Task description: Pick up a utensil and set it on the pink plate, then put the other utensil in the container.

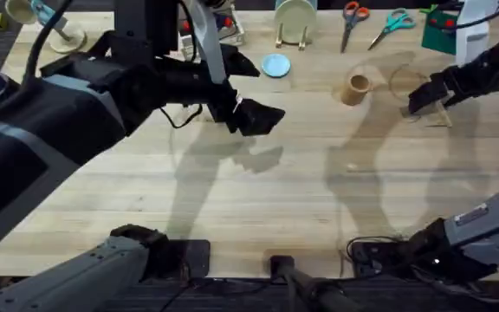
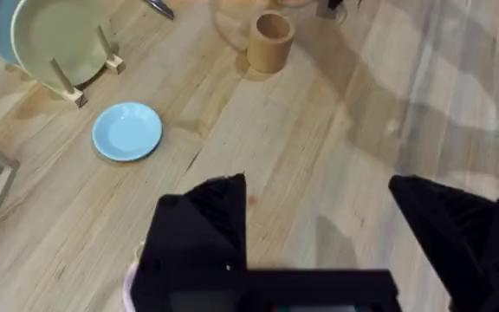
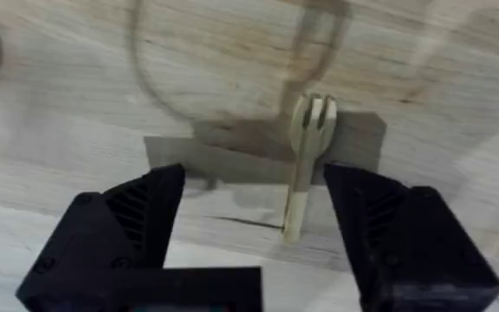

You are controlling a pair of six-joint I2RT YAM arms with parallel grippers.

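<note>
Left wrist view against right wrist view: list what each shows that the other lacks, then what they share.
Left wrist view alone: the light blue plate, the pale green plate upright in its wooden rack, the container standing on the table, a pink edge beside the open left gripper.
Right wrist view alone: the wooden fork, tines pointing away, lying between the fingers of the open right gripper.
Both: the pale wooden table and an open black gripper.
</note>
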